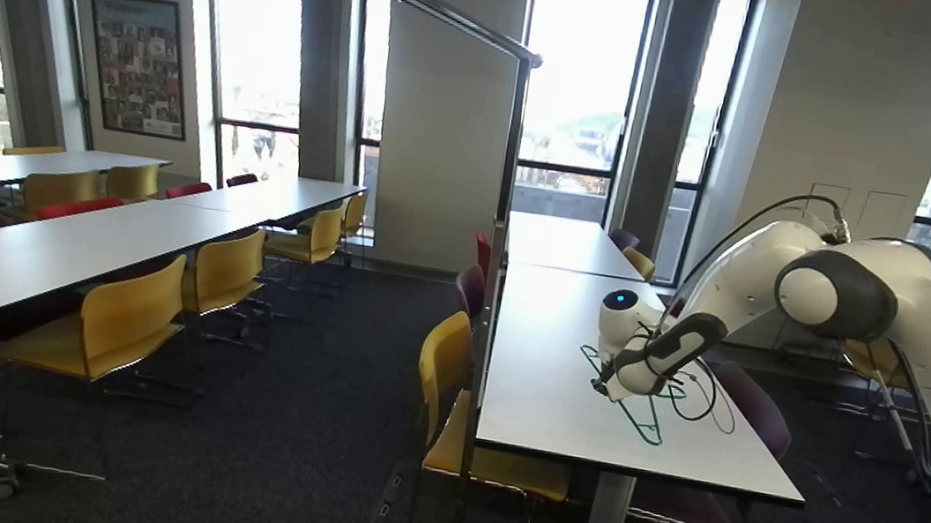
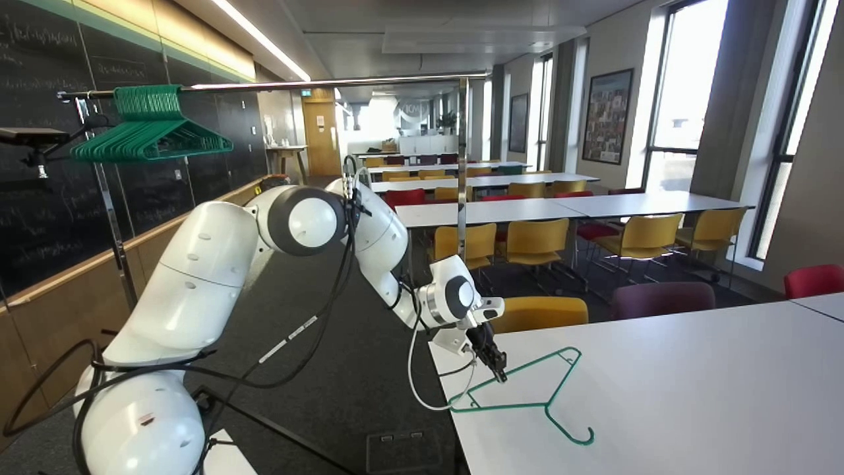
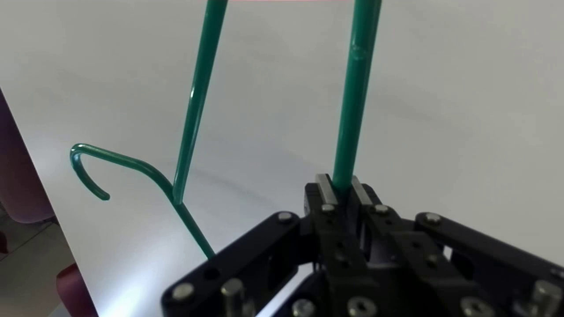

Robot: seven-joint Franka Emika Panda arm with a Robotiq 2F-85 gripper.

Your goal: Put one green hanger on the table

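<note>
Wrist view: the black metal gripper [image 3: 343,188] grasps one bar of the thin dark-green triangular clothes hanger [image 3: 355,88]. In both exterior views, the hanger is over the long rectangular white-topped table [image 2: 659,382]; whether they touch, I cannot tell.

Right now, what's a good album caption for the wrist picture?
Black jaws pinch a green hanger by one bar, white table below.

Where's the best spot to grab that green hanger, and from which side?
I'd take the hanger by its long straight bar opposite the hook, near the middle, coming from above with the jaws either side. The bar is slim enough to fit between them, and the hanger spreads roughly flat over the table.
</note>
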